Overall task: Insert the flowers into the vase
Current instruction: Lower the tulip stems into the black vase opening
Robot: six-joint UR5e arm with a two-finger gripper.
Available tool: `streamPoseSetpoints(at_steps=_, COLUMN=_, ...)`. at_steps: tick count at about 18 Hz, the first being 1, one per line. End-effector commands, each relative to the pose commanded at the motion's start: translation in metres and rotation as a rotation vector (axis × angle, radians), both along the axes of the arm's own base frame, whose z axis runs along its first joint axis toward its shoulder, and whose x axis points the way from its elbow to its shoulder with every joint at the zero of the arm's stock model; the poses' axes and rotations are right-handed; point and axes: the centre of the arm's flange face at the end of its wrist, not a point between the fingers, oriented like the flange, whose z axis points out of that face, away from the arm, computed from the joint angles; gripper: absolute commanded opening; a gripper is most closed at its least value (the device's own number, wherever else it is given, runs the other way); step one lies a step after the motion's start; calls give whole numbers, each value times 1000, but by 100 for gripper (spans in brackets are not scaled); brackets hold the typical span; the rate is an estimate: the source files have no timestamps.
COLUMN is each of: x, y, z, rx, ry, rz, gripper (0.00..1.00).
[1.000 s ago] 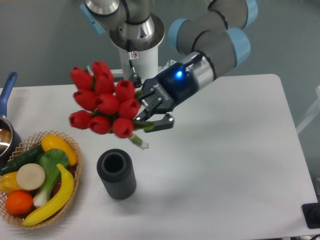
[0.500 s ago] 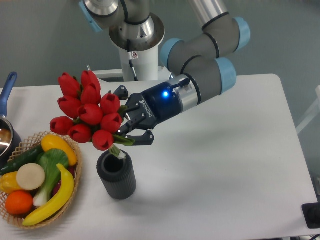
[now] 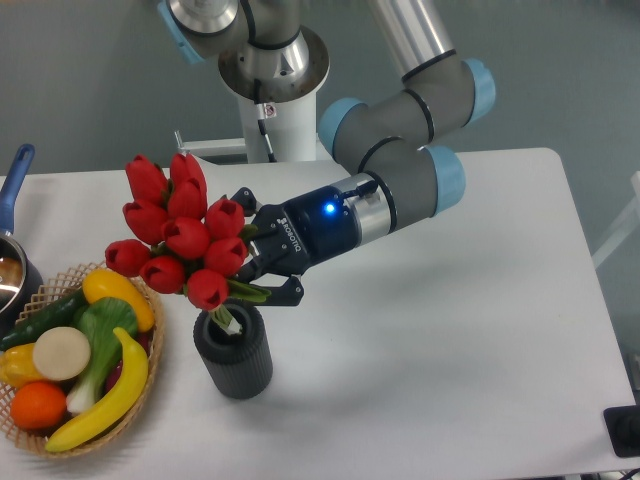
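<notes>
you see white lettering on the black body of the gripper [image 3: 262, 265], too small to read with certainty; a blue indicator light glows on the wrist just behind it. the jaws are clamped on the green stems of the flowers [image 3: 178, 235], a tight bunch of glossy red tulip buds with a smooth plastic look, tilted so the heads lean up and to the left of the gripper. the cut stem ends point down into the round mouth of the vase [image 3: 234, 349], and the lowest bud hangs just above its rim; you cannot tell how far the stems reach inside. the vase is a dark, nearly black cylinder with fine vertical ribs, standing upright on the white desk [image 3: 450, 330], directly below the gripper. just beside the vase, on its left, sits a woven wicker basket [image 3: 152, 345] holding plastic produce: a yellow banana, an orange, a green cucumber, a leafy green vegetable and a pale round slice. at the far left edge you see part of a metal pot [image 3: 12, 275] with a blue handle. the arm has grey matte segments with light blue joint caps, and its white base column stands at the rear of the desk.
</notes>
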Motion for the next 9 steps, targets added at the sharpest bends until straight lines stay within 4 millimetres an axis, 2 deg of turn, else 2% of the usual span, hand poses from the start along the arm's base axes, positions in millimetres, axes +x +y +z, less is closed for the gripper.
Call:
streamPoseSetpoints(at_steps=2, x=1, y=-1, z=-2, rx=6, ry=-8, rz=-1, gripper=37)
streamPoseSetpoints(at_steps=9, x=11, y=-7, z=-31, rx=14, ry=3, rz=12, gripper=38)
